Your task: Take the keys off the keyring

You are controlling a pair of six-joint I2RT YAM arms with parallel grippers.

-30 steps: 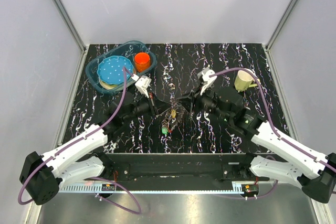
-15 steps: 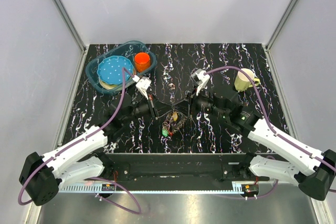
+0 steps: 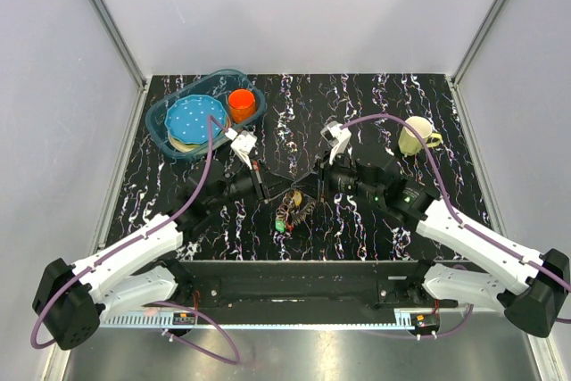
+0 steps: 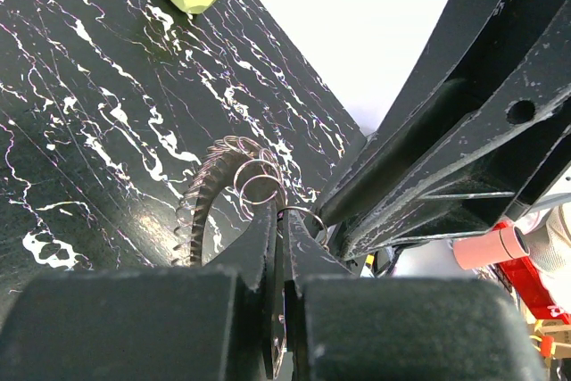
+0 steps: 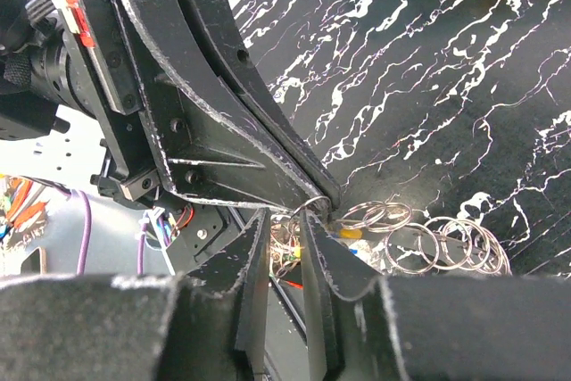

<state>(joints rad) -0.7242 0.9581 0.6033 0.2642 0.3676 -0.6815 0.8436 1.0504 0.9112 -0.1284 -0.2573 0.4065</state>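
The keys [image 3: 297, 206] hang in a small bunch above the black marbled table between my two grippers, with a green piece [image 3: 280, 224] at the near side. In the left wrist view the silvery rings [image 4: 198, 207] fan like a toothed arc, with thin rings [image 4: 254, 176] beside them. My left gripper [image 4: 285, 218] is shut on a small loop of the keyring [image 4: 303, 214]. My right gripper [image 5: 285, 219] meets it tip to tip with a narrow gap between the jaws. That loop [image 5: 314, 204] sits at its fingertip. More rings [image 5: 428, 243] lie to the right.
A clear blue tub [image 3: 163, 116] at the back left holds a blue dotted plate [image 3: 194, 118] and an orange cup [image 3: 241, 101]. A pale yellow-green cup [image 3: 413, 137] stands at the back right. White enclosure walls bound the table.
My right gripper has moved left toward the key bunch and now meets the left gripper's tips. The left arm has hardly moved. The bunch has shifted slightly.
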